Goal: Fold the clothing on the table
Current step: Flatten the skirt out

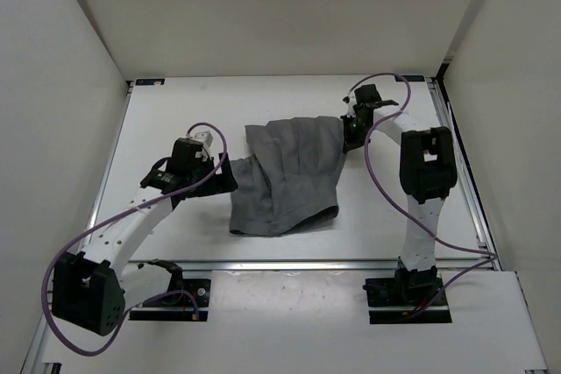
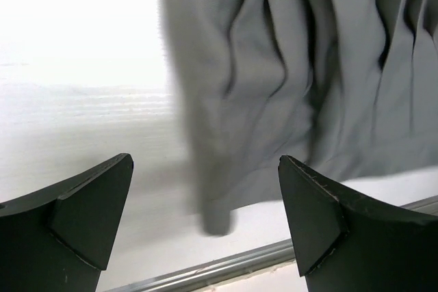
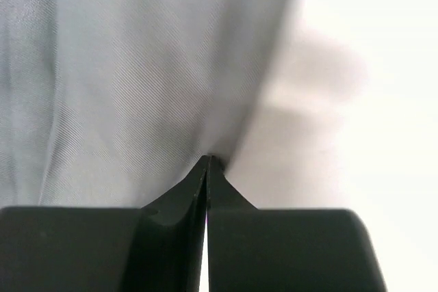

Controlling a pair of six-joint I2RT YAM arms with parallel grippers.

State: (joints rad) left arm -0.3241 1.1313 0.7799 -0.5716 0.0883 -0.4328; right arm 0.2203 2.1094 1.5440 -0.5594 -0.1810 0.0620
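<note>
A grey pleated skirt (image 1: 289, 181) lies near the middle of the white table (image 1: 175, 102), between the two arms, its pleats running from the far edge toward the near one; its curved near hem stops short of the metal rail (image 1: 307, 263) along the front of the table; its far right corner is drawn toward the right gripper (image 1: 349, 133), and a narrow band of cloth on its left side reaches toward the left gripper (image 1: 226, 177). From the left wrist, the left gripper (image 2: 205, 162) stands spread wide, its black fingers (image 2: 89, 217) well apart and gripping nothing; beyond them the skirt (image 2: 287, 66) lies in soft folds on the table (image 2: 82, 135), one rounded corner of cloth just short of the rail (image 2: 226, 264); whether the fingers touch the cloth I cannot tell. From the right wrist, the right gripper (image 3: 207, 162) is clenched, its fingers (image 3: 171, 203) pressed together with no gap; the grey fabric (image 3: 123, 73) narrows to a point right at their tips, so they pinch the edge of the skirt; bare table (image 3: 369, 135) shows pale and blurred to the right of the cloth. A purple cable (image 1: 386, 181) loops along the right arm.
</note>
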